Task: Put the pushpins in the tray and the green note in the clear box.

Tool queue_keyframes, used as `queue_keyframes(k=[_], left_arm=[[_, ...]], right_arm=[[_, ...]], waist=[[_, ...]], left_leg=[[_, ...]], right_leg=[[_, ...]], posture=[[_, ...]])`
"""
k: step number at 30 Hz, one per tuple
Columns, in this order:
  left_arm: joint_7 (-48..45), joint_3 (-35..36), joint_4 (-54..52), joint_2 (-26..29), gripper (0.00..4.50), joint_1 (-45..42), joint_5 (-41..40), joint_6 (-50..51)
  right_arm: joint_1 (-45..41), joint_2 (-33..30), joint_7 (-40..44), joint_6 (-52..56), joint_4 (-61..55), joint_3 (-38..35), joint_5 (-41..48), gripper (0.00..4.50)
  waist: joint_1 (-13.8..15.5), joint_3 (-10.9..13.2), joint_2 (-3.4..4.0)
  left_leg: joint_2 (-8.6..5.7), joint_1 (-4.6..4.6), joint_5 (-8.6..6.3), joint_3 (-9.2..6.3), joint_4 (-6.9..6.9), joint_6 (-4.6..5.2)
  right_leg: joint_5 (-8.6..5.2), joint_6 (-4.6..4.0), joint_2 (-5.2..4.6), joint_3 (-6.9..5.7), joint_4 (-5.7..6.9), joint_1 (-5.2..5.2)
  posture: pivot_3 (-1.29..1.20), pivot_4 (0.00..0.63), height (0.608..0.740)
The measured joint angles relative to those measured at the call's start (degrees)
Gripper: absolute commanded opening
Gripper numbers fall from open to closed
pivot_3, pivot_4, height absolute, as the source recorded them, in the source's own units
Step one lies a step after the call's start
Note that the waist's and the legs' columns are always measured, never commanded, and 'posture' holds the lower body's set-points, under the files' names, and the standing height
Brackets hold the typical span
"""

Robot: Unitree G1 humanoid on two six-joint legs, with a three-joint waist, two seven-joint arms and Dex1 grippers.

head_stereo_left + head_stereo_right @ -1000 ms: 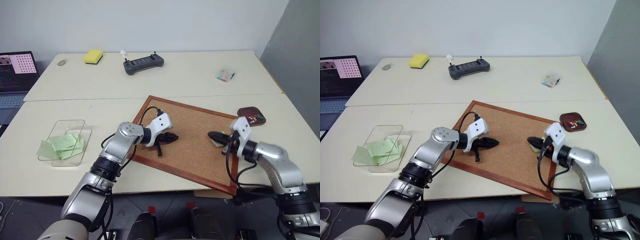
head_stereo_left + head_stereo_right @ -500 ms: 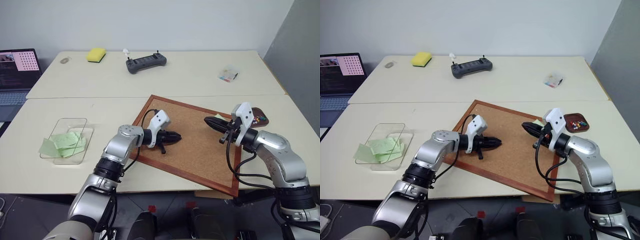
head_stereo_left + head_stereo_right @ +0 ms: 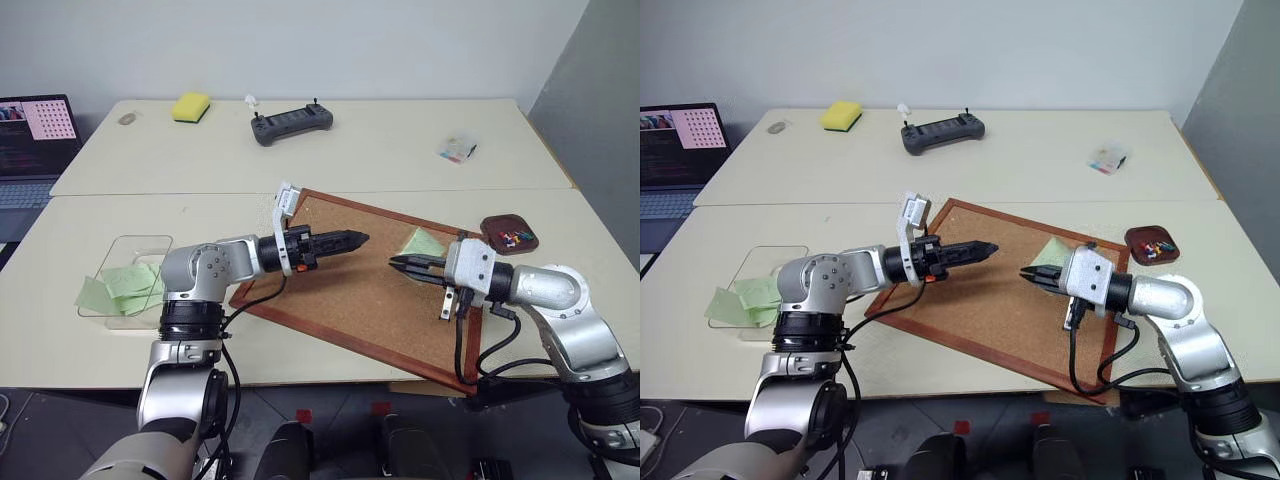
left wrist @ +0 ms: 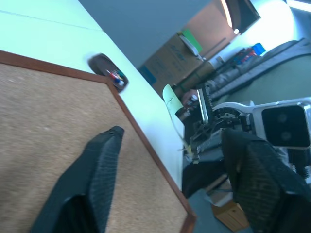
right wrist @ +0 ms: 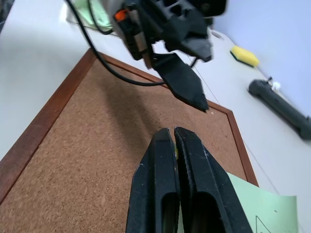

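Facing off above corkboard: left gripper, fingers spread; right gripper, fingers pressed together, apparently pinching edge of green note. Note hangs over board, well apart from clear box. Pushpins sit in tray.

Risk: hand-off. Limp paper could fold or slip free if right lets go early, and tips could clash.

Since second ago: left gripper risen, opened; right carried note toward centre.

Grainy matt cork is filling the corkboard inside its smooth reddish wood frame; on it the green note is looking like thin matt paper; beside the corkboard, the clear box is showing glossy transparent plastic.
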Motion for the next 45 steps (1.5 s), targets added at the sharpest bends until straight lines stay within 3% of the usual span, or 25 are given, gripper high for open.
queue_keyframes(k=[7, 23, 32, 40, 42, 45], left_arm=[[-1.28, -4.22, -0.14, -0.28, 4.17, -0.10, -0.35, 0.41], [-6.22, -13.53, 0.48, 0.28, 4.17, -1.22, 0.30, -0.81], [-6.74, -15.30, 3.06, 0.24, 2.15, -2.03, 1.52, -2.04], [-6.86, -15.30, 3.06, 0.25, 0.67, -2.01, 1.51, -2.06], [-6.90, -15.30, 3.02, 0.31, 0.35, -1.93, 1.51, -2.09], [-6.69, -15.91, 3.01, 0.48, 0.35, -1.68, 2.45, -3.33]], right_arm=[[0.18, -1.12, 4.20, -10.21, 2.21, 2.83, -2.32, 0.00], [-2.69, -1.37, 8.47, -17.67, 3.68, 6.50, -3.43, 0.00], [-4.22, -1.40, 9.62, -20.37, 4.44, 7.46, -4.33, 0.00], [-4.22, -1.50, 9.61, -21.42, 5.64, 7.46, -4.38, 0.00], [-4.22, -1.50, 9.57, -21.41, 5.72, 7.46, -4.38, 0.00], [-4.29, -1.49, 9.46, -20.82, 5.72, 7.44, -4.28, 0.00]], waist=[[0.08, 0.01, -0.02], [0.26, 0.01, -0.02], [0.34, 0.01, -0.02], [0.35, 0.01, -0.02], [0.36, 0.01, -0.02], [0.35, 0.01, -0.02]], left_leg=[[0.00, 0.00, 0.01, 0.01, 0.00, -0.02], [-0.01, 0.01, 0.02, 0.02, 0.01, -0.03], [-0.01, 0.01, 0.02, 0.00, 0.02, -0.03], [-0.01, 0.02, 0.02, 0.01, 0.02, -0.03], [-0.01, 0.02, 0.02, 0.01, 0.02, -0.03], [-0.01, 0.02, 0.02, 0.01, 0.03, -0.03]], right_leg=[[0.00, -0.01, 0.00, 0.01, 0.00, 0.00], [0.00, -0.01, -0.01, 0.03, 0.00, 0.01], [0.00, -0.01, -0.01, 0.04, 0.01, 0.01], [0.01, -0.02, -0.01, 0.05, 0.01, 0.00], [0.01, -0.02, -0.01, 0.04, 0.01, 0.00], [0.01, -0.02, -0.01, 0.06, 0.01, 0.01]], posture=[[0.00, 0.150, 0.740], [0.00, 0.150, 0.740], [0.00, 0.150, 0.740], [0.00, 0.150, 0.740], [0.00, 0.150, 0.740], [0.00, 0.150, 0.740]])
